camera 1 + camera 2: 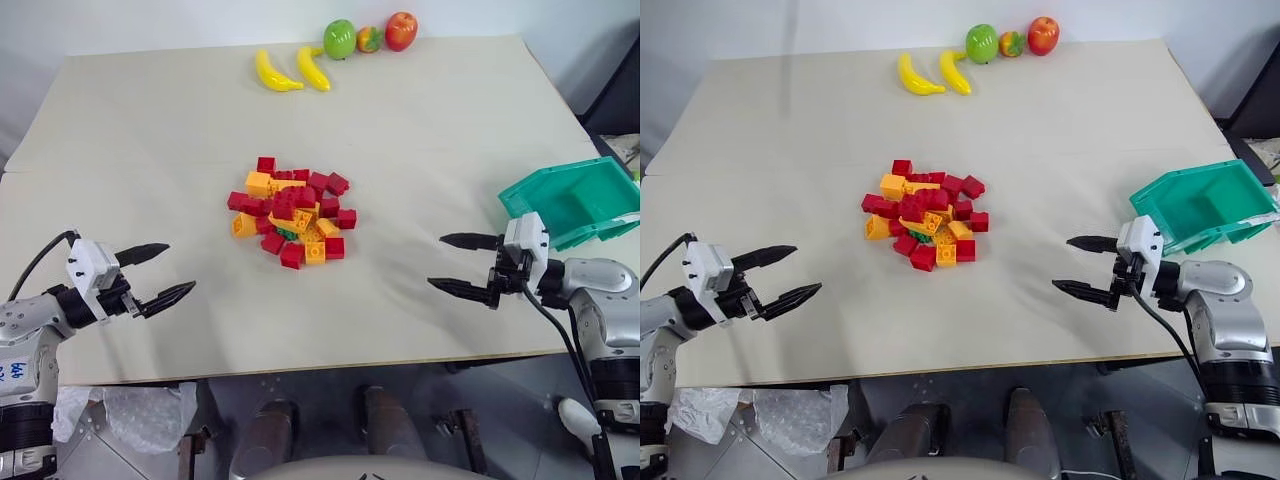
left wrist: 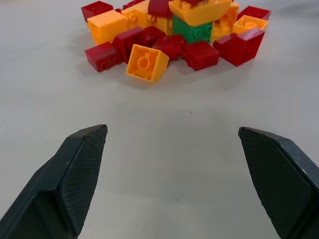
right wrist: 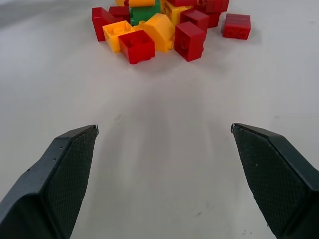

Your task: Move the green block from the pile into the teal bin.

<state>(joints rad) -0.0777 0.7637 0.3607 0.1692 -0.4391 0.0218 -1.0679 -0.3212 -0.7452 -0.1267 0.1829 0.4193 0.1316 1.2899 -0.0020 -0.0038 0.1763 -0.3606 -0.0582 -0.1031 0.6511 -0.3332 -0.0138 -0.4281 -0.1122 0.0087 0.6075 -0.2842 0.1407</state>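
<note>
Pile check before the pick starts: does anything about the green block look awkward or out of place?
Yes. The green block is wedged inside the pile, with a yellow curved brick lying on top and red bricks crowding it. Little of it shows, so a clean grasp looks difficult.

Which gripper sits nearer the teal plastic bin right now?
Right. The right gripper hovers just in front of the teal open-topped plastic bin at the table's right edge, fingers spread. The left gripper is across the table, beyond the brick pile.
</note>
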